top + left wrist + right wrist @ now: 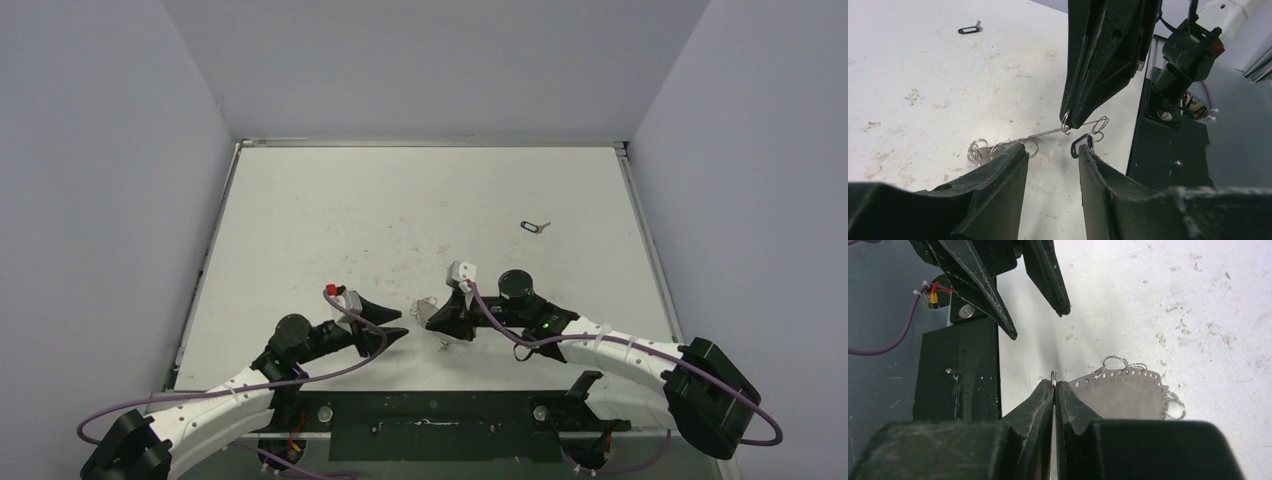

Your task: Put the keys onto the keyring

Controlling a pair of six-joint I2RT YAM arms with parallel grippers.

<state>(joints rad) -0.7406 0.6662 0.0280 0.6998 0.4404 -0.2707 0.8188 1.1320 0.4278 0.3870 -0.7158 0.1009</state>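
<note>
Silvery keyring (pixel 1048 133) | long axis slants, one end apparently raised | right gripper (pixel 1054 385) pinching it | left gripper (pixel 1052 152) parted

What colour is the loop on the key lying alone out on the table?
Black. The key shows best in the left wrist view.

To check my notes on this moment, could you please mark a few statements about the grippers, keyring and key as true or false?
1. The right gripper is shut on the keyring. True.
2. The left gripper is shut. False: its jaws stand open, gripping nothing.
3. The key lies on the table, apart from both grippers. True.
4. The keyring carries no rings. False: small silver rings hang on it.
</note>
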